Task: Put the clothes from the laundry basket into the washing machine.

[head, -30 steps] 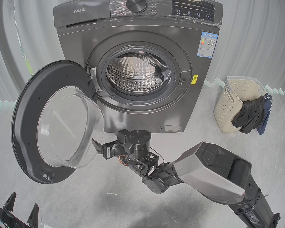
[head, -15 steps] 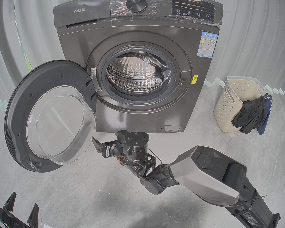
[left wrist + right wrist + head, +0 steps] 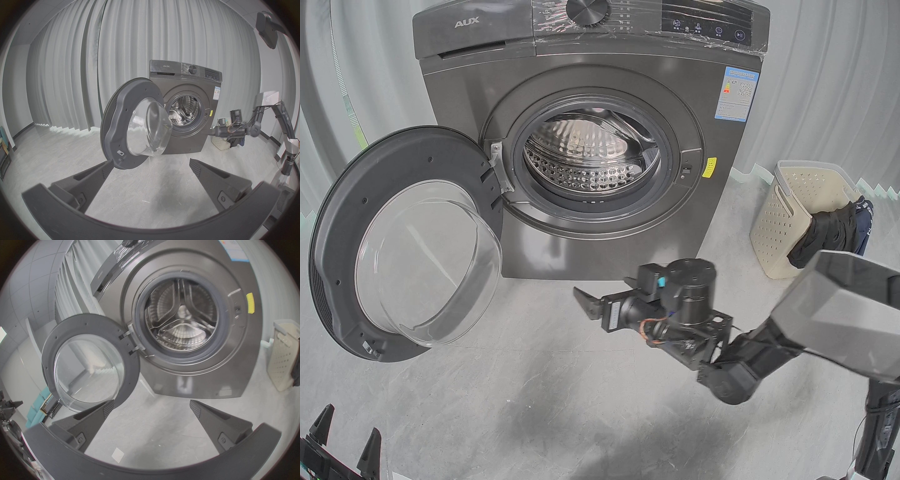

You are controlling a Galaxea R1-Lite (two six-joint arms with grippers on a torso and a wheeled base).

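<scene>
At the far left, low and close to the robot, the left gripper (image 3: 348,437) hangs above the grey floor (image 3: 519,400). Its two dark fingers (image 3: 90,178) are spread apart and hold nothing.

Next comes the washing machine's round door (image 3: 406,250), swung wide open to the left on its hinge, its clear bowl-shaped window bulging out of a dark grey ring.

To the right of the door stands the washing machine (image 3: 594,69), a dark grey front-loader. Its round opening is uncovered and shows the shiny metal drum (image 3: 587,156), with no clothing visible inside.

In front of the machine, below and a little right of the opening, the right gripper (image 3: 585,302) hovers above the floor and points left. Its fingers (image 3: 93,418) are parted with nothing between them.

Farther right, near the machine's right side, a cream perforated laundry basket (image 3: 778,231) sits on the floor. The clothes are here: a black garment (image 3: 831,231) is draped over the basket's right rim and hangs down outside, with a dark blue garment (image 3: 864,219) touching it on its right. The right arm's grey casing (image 3: 850,312) crosses in front of their lower ends.
</scene>
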